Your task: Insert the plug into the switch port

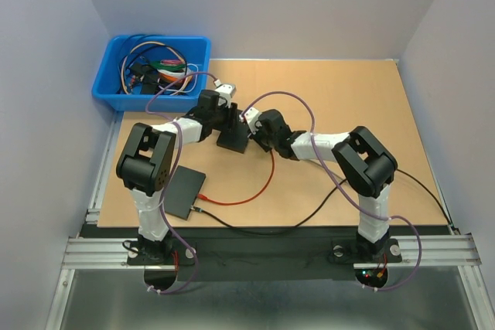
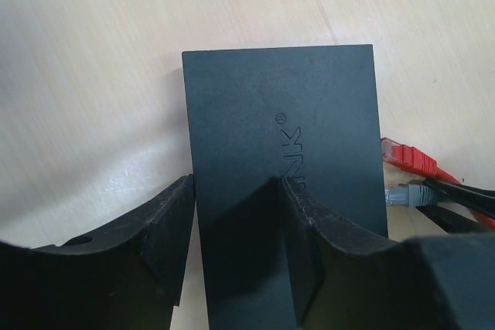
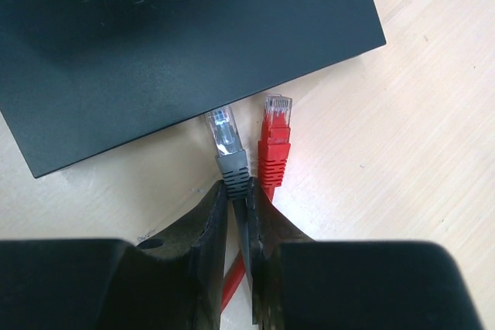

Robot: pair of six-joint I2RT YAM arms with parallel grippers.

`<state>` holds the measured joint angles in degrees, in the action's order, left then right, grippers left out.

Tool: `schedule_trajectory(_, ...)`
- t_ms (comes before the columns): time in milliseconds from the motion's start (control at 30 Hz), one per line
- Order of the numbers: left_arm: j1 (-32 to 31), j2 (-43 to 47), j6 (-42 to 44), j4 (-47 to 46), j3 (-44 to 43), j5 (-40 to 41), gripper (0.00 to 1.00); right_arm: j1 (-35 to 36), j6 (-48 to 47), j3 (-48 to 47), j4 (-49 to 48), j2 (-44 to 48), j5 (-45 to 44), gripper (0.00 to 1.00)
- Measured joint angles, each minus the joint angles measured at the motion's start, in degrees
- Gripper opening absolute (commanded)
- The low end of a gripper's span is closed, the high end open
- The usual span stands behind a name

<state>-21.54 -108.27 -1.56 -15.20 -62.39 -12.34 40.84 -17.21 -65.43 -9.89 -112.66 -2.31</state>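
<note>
A black network switch (image 1: 233, 138) lies mid-table; it fills the left wrist view (image 2: 282, 152) and the top of the right wrist view (image 3: 178, 44). My left gripper (image 2: 238, 229) is shut on the switch's near end, one finger on its left edge, the other on its top. My right gripper (image 3: 240, 206) is shut on the grey plug (image 3: 230, 148) by its boot, the clear tip just short of the switch's edge. A red plug (image 3: 274, 141) lies on the table beside it, loose. Both plugs show right of the switch in the left wrist view (image 2: 406, 191).
A blue bin (image 1: 151, 71) of coloured cables stands at the back left. A second black box (image 1: 179, 189) lies front left with red and black cables (image 1: 247, 195) running from it across the table.
</note>
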Motion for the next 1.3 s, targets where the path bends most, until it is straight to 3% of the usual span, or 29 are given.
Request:
schedule_trajectory(267, -0.24, 0.0, -0.44, 0.02, -0.02, 1.05, 0.56, -0.63, 2.38, 0.59, -0.28, 0.94, 2.49, 0.01)
schedule_trajectory(700, -4.61, 0.0, 0.09, 0.35, 0.0, -2.27, 0.56, -0.26, 11.47, 6.36, -9.64, 12.9, 11.91, 0.01)
schedule_trajectory(900, -5.33, 0.13, -0.44, 0.09, 0.44, -2.25, 0.56, -0.26, 14.19, 12.35, -12.44, 14.58, 11.08, 0.0)
schedule_trajectory(1167, -5.73, 5.86, -5.88, 1.97, 5.6, 1.05, 0.55, 0.22, 18.56, 21.84, -11.08, 30.18, 6.49, 0.0)
schedule_trajectory(1300, -5.7, 13.55, -9.88, 1.88, 10.27, 2.58, 0.53, 0.5, 22.27, 24.52, -9.75, 39.58, 7.23, 0.01)
